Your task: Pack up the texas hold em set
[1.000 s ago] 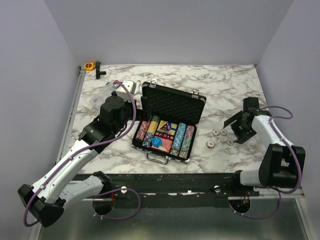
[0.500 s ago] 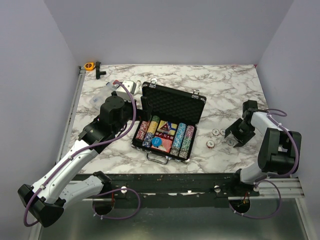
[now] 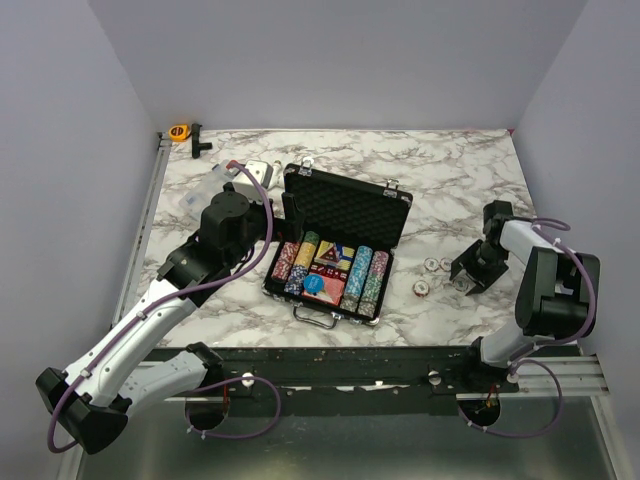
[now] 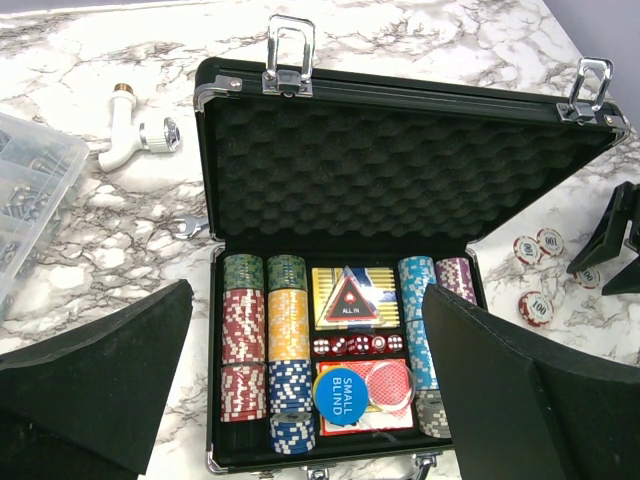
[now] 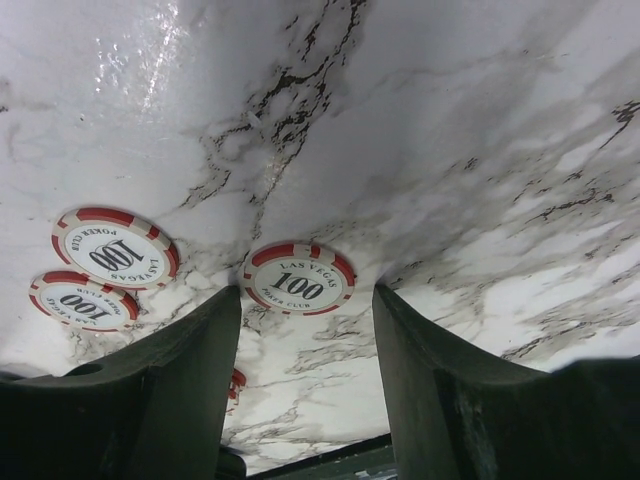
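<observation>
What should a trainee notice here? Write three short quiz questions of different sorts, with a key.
1. Multiple choice: what number is printed on the chip lying at the gap of the right end effector? A) 25 B) 100 C) 500
2. True or false: the case is shut.
3. Fill in: the blue disc inside the case reads "SMALL ____".

Key: 1 B. 2 False, its lid stands open. 3 BLIND.
</observation>
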Controlling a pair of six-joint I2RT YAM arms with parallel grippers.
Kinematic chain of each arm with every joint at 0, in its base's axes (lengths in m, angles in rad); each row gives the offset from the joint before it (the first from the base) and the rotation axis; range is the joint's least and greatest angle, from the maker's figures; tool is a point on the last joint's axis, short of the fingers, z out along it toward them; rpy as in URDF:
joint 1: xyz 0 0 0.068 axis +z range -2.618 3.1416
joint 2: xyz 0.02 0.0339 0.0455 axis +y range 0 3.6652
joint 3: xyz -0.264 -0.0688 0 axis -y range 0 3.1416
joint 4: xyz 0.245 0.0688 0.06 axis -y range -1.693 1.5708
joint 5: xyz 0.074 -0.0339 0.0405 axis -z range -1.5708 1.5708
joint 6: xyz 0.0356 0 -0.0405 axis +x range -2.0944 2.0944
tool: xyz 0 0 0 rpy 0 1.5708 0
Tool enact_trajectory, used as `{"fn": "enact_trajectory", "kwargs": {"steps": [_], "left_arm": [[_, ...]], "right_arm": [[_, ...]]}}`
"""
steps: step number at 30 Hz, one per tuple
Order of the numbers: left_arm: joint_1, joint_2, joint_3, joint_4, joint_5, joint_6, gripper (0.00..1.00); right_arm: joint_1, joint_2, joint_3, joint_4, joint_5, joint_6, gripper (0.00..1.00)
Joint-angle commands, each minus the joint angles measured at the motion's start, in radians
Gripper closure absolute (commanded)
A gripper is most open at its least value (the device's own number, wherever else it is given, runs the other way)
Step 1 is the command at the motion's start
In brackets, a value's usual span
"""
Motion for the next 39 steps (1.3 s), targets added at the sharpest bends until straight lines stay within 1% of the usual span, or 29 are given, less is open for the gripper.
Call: {"fn": "enact_trajectory", "kwargs": {"steps": [1, 11, 21, 28, 31, 36, 37, 39], "left_arm": [[-0.005, 0.005, 0.026, -0.006, 0.015, 0.0, 0.03], [-0.006, 0.008, 0.027, -0.006, 0.01, 0.003, 0.03], [-0.005, 0.015, 0.027, -0.006, 0.009, 0.003, 0.03], [-0.005, 0.017, 0.026, -0.004, 0.011, 0.003, 0.03], [-0.005, 0.017, 0.027, -0.005, 0.011, 0.003, 0.03], [-0.006, 0.018, 0.026, -0.005, 0.013, 0.002, 0.03], [-0.006, 0.019, 0.027, -0.005, 0.014, 0.001, 0.02], [-0.005, 0.018, 0.027, -0.004, 0.017, 0.0, 0.02]], "right_arm": [[-0.001, 0.051, 0.015, 0.03, 0.047, -0.018, 0.43], [-0.002, 0.106, 0.038, 0.042, 0.068, -0.044, 0.5], [-0.001, 0.14, 0.044, 0.06, 0.075, -0.072, 0.48], [-0.002, 0.139, 0.034, 0.075, 0.085, -0.082, 0.48], [-0.002, 0.139, 0.027, 0.083, 0.073, -0.084, 0.51], [-0.001, 0.085, 0.014, 0.111, 0.048, -0.101, 0.51], [-0.001, 0.078, 0.014, 0.112, 0.041, -0.104, 0.52], [-0.001, 0.071, 0.014, 0.112, 0.03, -0.109, 0.56]]}}
